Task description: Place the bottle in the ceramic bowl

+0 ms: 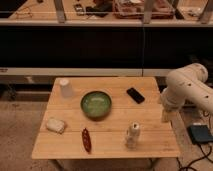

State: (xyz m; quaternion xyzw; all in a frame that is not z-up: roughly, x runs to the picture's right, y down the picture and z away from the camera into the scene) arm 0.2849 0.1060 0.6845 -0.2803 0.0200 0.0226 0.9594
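The small whitish-cream bottle [132, 135] stands upright near the front right of the wooden table [115, 125]. The green ceramic bowl [96, 104] sits near the table's middle, left and behind the bottle, with nothing in it. My gripper [165, 116] hangs at the end of the white arm [187, 90] by the table's right edge, right of the bottle and apart from it.
A white cup [66, 88] stands at the back left. A black phone [135, 95] lies at the back right. A pale wrapped object [55, 124] and a red chili-shaped object [86, 139] lie front left. A dark box [200, 133] sits on the floor right.
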